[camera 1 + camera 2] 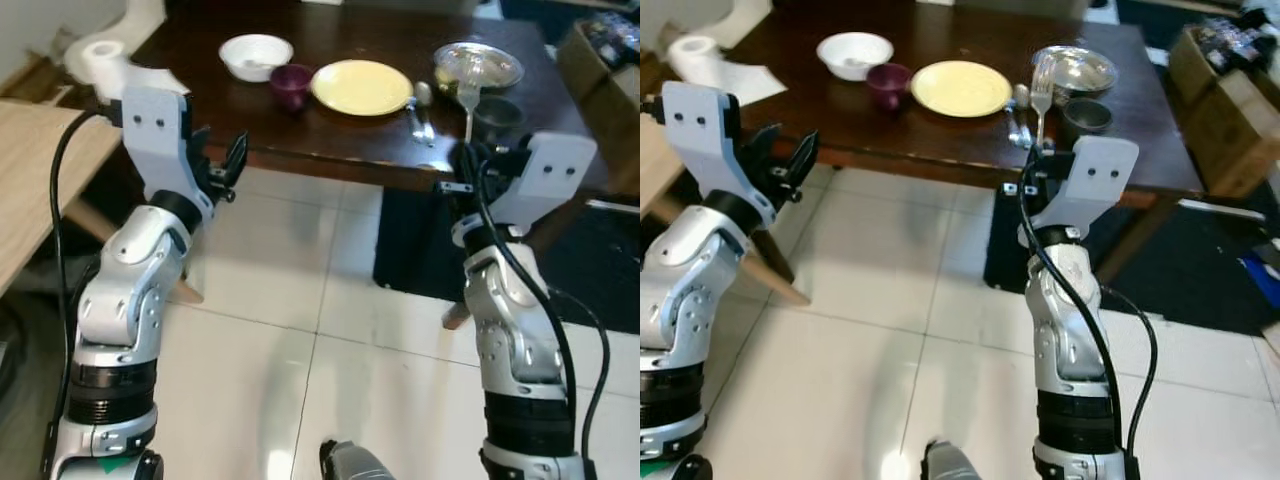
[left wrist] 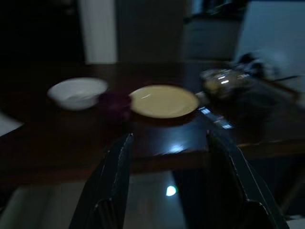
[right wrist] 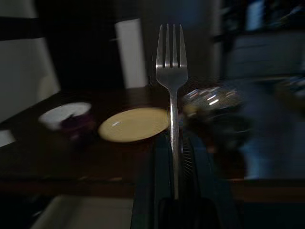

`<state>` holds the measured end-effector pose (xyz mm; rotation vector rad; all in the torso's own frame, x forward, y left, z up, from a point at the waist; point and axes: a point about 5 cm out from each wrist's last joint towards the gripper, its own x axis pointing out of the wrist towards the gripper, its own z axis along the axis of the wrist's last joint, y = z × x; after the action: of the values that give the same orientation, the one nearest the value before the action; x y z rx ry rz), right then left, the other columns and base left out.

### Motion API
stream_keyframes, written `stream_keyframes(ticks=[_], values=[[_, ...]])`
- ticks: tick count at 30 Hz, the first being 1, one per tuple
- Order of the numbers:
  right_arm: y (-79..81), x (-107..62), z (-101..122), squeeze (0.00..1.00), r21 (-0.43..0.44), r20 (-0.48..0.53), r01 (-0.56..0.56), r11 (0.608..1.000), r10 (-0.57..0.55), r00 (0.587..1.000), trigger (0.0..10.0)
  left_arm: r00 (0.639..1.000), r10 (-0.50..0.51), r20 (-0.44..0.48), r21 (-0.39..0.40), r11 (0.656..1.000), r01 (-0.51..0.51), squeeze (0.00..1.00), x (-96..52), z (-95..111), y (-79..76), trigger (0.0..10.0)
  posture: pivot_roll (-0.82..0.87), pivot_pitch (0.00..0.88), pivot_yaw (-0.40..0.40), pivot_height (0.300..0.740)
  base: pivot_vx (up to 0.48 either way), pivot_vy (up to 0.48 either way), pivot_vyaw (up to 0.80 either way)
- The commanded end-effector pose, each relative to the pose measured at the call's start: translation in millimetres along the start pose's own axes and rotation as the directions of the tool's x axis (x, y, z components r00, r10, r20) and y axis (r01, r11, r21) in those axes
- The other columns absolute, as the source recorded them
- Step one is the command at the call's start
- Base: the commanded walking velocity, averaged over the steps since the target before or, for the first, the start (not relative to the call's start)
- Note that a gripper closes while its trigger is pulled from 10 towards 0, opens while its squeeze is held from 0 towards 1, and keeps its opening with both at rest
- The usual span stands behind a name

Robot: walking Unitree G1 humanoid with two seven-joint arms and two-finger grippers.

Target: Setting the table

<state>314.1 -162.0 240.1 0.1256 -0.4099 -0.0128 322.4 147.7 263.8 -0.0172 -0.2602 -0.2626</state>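
Note:
A dark wooden table [image 1: 330, 150] stands ahead of me. From left to right it carries a white bowl [image 1: 256, 55], a purple cup [image 1: 291, 85], a yellow plate [image 1: 362, 87] and a spoon [image 1: 423, 105], with a silver dish [image 1: 478, 65] and a dark bowl [image 1: 497, 115] at the right. My right gripper [image 3: 174, 167] is shut on a silver fork [image 3: 172, 86], held upright with tines up, just short of the table's front edge near the dark bowl. In front of the table's left part, my left gripper [image 2: 167, 162] is raised and open, with nothing between its fingers.
A paper roll [image 1: 100, 55] and a white sheet lie at the table's left corner. A light wooden surface [image 1: 40, 170] is close on my left. Cardboard boxes [image 1: 600, 60] stand at the right, above a dark rug [image 1: 600, 270]. White tile floor [image 1: 300, 330] lies below.

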Motion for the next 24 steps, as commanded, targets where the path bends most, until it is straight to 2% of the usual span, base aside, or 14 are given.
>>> stream_keyframes(ticks=[1,12,18,19,24], values=[[1.5,-1.4,-0.8,0.0,0.014,0.0,0.0,1.0,0.0,1.0,10.0,1.0,0.01,-0.018,0.013,1.0,-0.01,0.0,-1.2,-5.3,2.3,10.0,-0.1,0.082,0.046,0.74,0.0,0.0,-0.8],[2.1,-1.4,-0.5,0.0,0.015,0.002,-0.002,1.0,0.002,1.0,10.0,1.0,0.003,-0.021,0.013,1.0,-0.003,0.0,0.7,-6.3,0.6,10.0,-0.11,0.081,0.053,0.74,0.0,0.0,-0.8],[13.9,-1.0,0.4,0.0,0.045,-0.003,-0.1,0.994,0.1,0.995,10.0,0.999,0.039,-0.023,0.02,0.999,-0.039,0.0,2.2,-7.5,3.6,10.0,-0.11,0.082,0.054,0.74,0.0,0.0,0.0],[23.2,-2.4,1.7,0.0,0.073,0.003,-0.17,0.983,0.17,0.985,10.0,0.998,0.056,-0.022,0.027,0.998,-0.055,0.0,2.7,-8.5,5.5,10.0,-0.11,0.081,0.056,0.74,0.0,0.0,0.0],[40.7,-6.3,0.9,0.0,0.102,-0.005,-0.286,0.953,0.288,0.958,10.0,0.994,0.102,-0.037,0.054,0.994,-0.1,0.0,3.9,-12.2,11.9,10.0,-0.11,0.08,0.055,0.74,0.315,0.0,0.0]])
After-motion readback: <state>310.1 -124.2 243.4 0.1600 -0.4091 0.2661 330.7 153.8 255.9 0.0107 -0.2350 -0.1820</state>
